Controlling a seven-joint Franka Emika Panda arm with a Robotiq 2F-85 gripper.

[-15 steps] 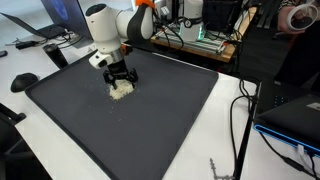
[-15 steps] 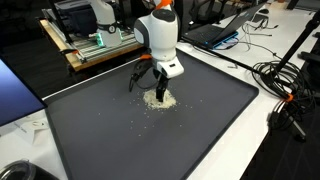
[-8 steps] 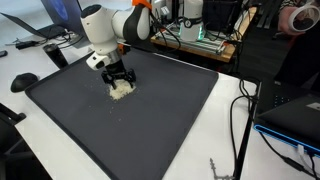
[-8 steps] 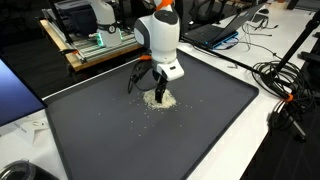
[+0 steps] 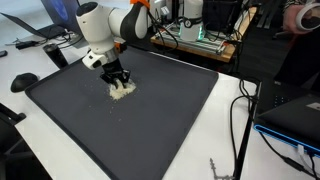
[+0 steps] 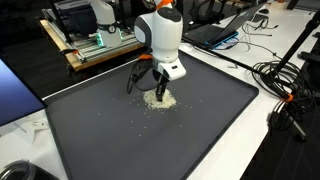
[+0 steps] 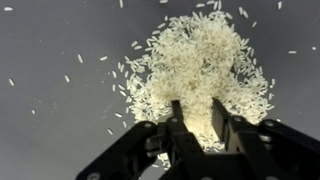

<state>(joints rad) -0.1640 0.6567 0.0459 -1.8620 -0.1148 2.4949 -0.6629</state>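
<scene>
One pile of rice (image 7: 195, 70) is sitting on the mat (image 5: 165, 115), toward its far side. I'm seeing the jaws, wide apart a second ago, closing into the pile's edge and pinching grains between them, so a grab looks underway.

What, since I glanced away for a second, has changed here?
The fingers have drawn closer together in the rice pile, with grains between them. In an exterior view the white arm leaned slightly leftward above it. The pile, the scattered grains and the dark mat stayed as they were.
</scene>
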